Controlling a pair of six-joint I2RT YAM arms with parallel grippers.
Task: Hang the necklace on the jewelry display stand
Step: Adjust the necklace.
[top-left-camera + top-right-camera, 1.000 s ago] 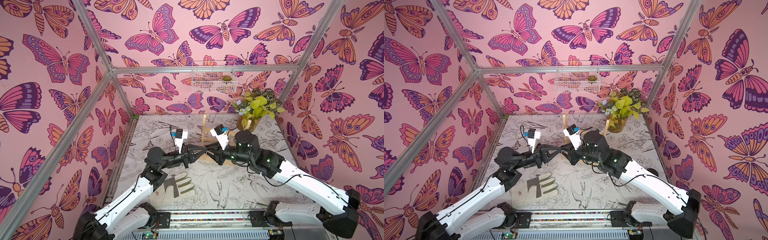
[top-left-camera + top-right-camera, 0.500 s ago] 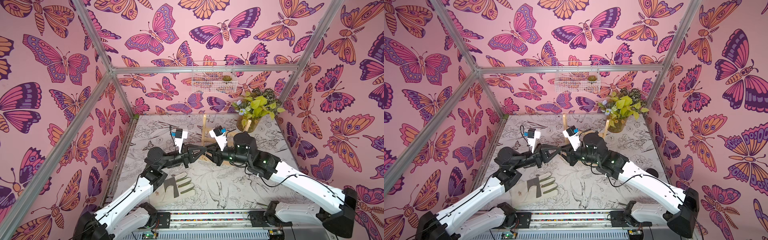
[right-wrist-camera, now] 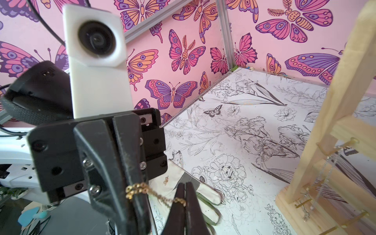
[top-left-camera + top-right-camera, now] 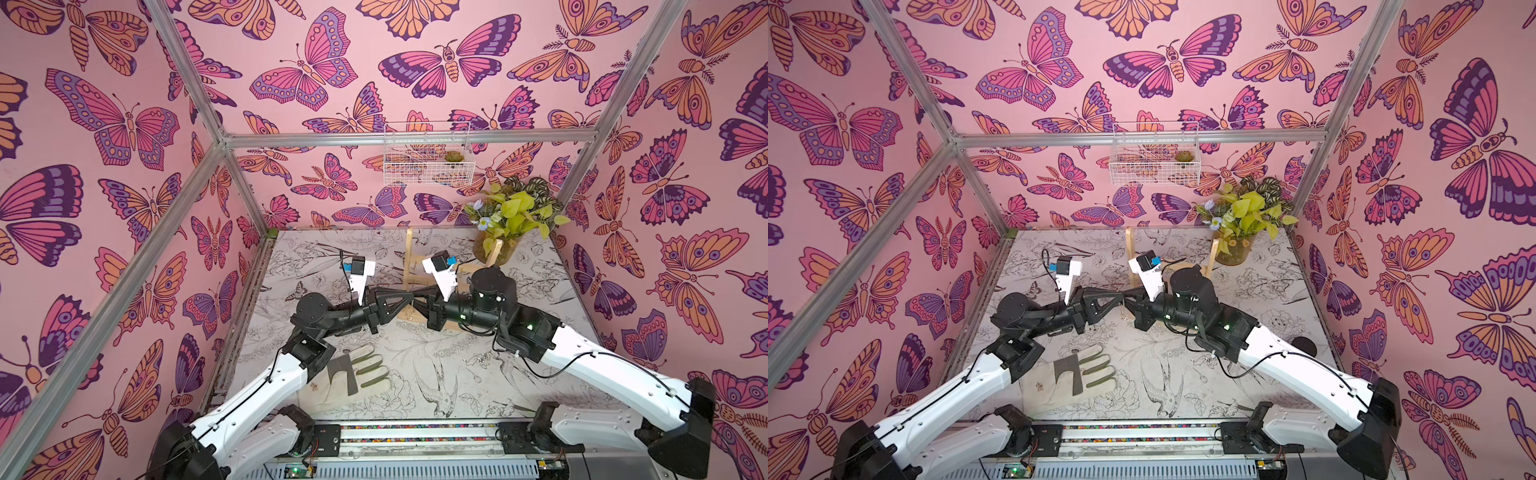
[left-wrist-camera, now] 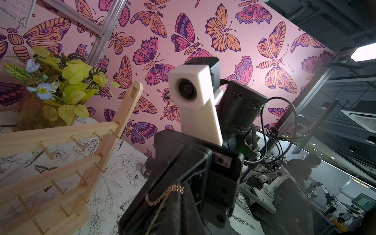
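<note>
Wooden and ladder-shaped, the stand [image 4: 409, 249] stood near the middle of a top view, its bars running side to side. In front of its post on the left of that frame, the left claw [image 4: 404, 297] and the right claw [image 4: 421, 300] met tip to tip, both squeezed tight. Between them, at the bottom middle of the right wrist view, hung the thin gold necklace [image 3: 157, 195], each claw pinching one part of it. Its stretch ran side to side, like the bars. Most of the stand sat behind the right claw, so I think that arm was nearer to it.
</note>
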